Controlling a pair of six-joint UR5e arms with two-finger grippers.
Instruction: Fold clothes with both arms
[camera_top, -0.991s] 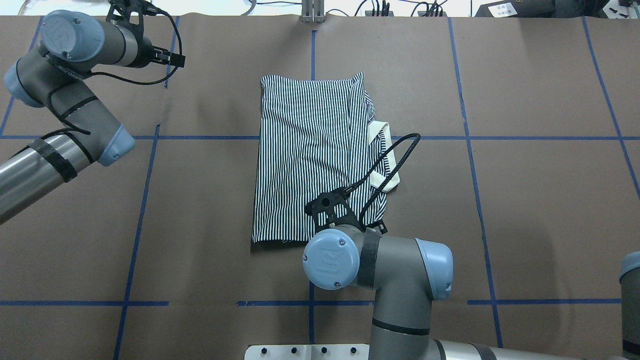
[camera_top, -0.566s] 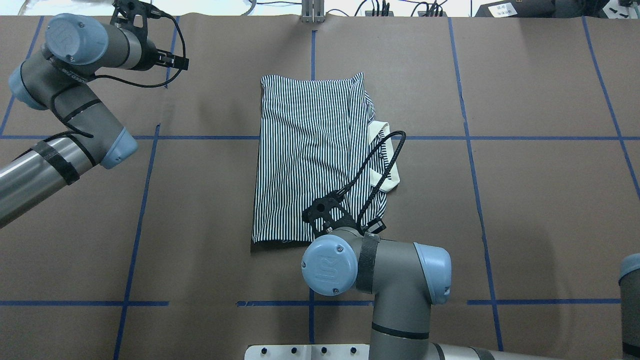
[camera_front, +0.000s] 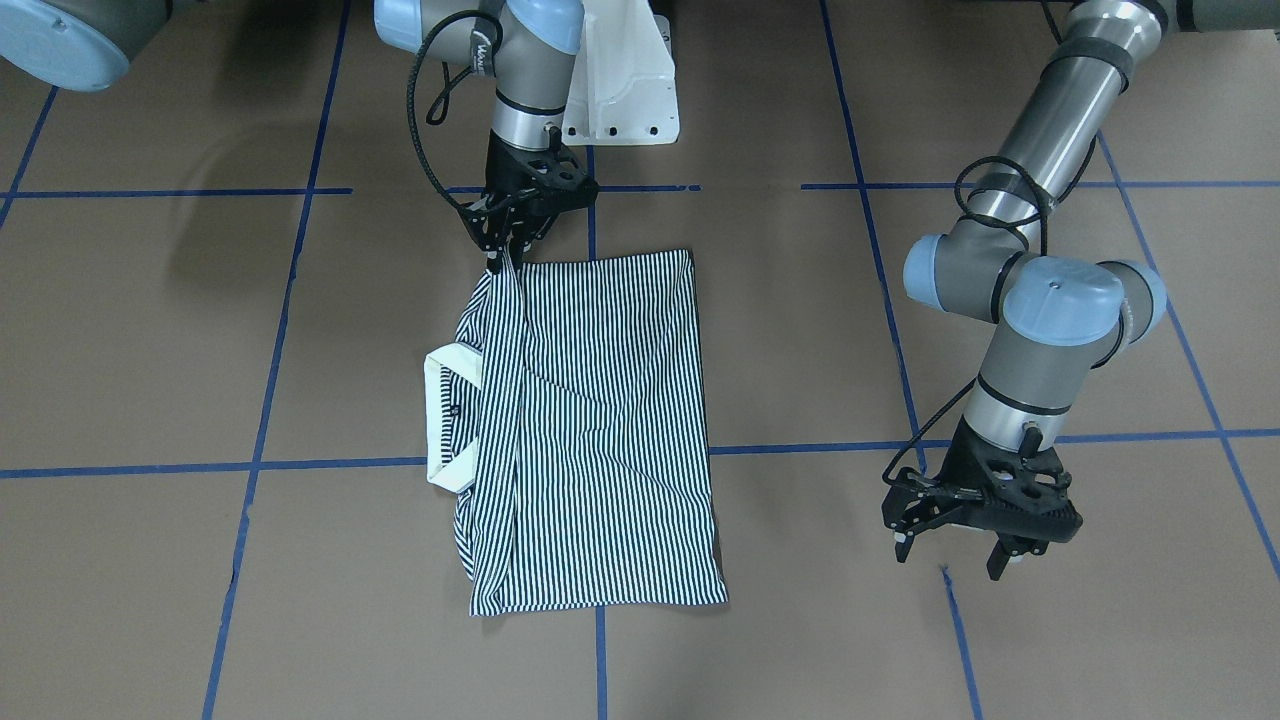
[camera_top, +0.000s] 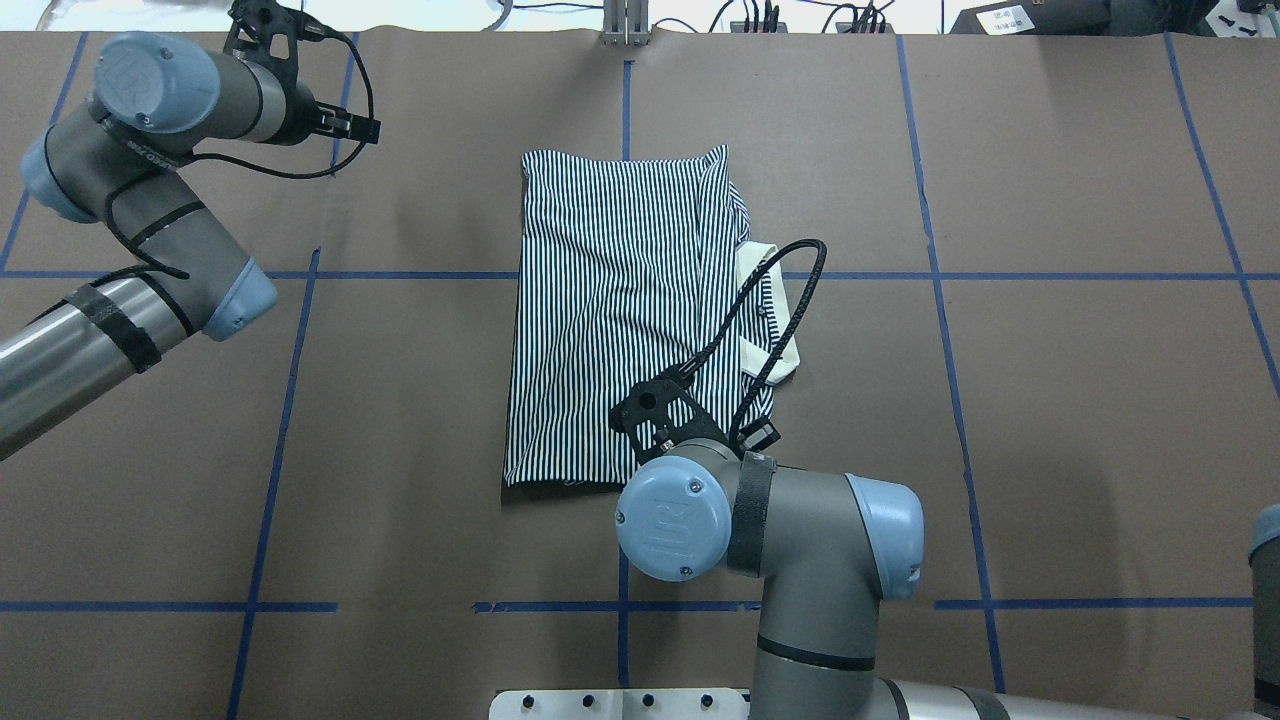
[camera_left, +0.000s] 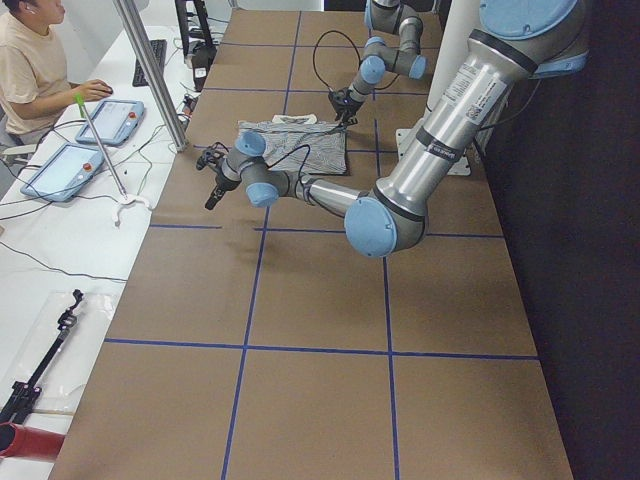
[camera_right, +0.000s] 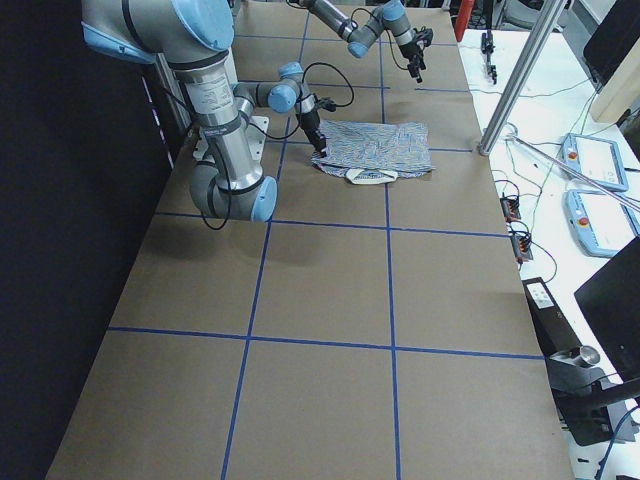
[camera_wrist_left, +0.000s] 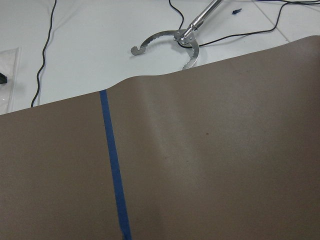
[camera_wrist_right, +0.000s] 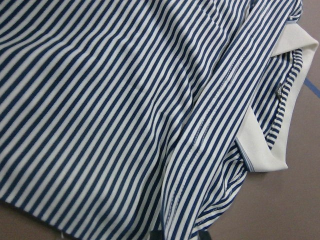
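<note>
One polo shirt (camera_top: 610, 300), corner not yet pinched, fold not begun

It lies in the middle of the table (camera_top: 1050, 420), cream collar (camera_front: 437, 420) poking out. Its outline is unchanged over the last second, so I judge the next fold pending. Two grippers: the right gripper (camera_front: 497, 262) is closing on the corner nearest the robot; the left gripper (camera_front: 955, 555) hangs spread, well apart.

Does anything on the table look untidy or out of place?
Yes. The cream collar sticks out past one long edge of the folded striped shirt, so the outline is not a neat rectangle. The corner at the right pincer is pulled to a point.
</note>
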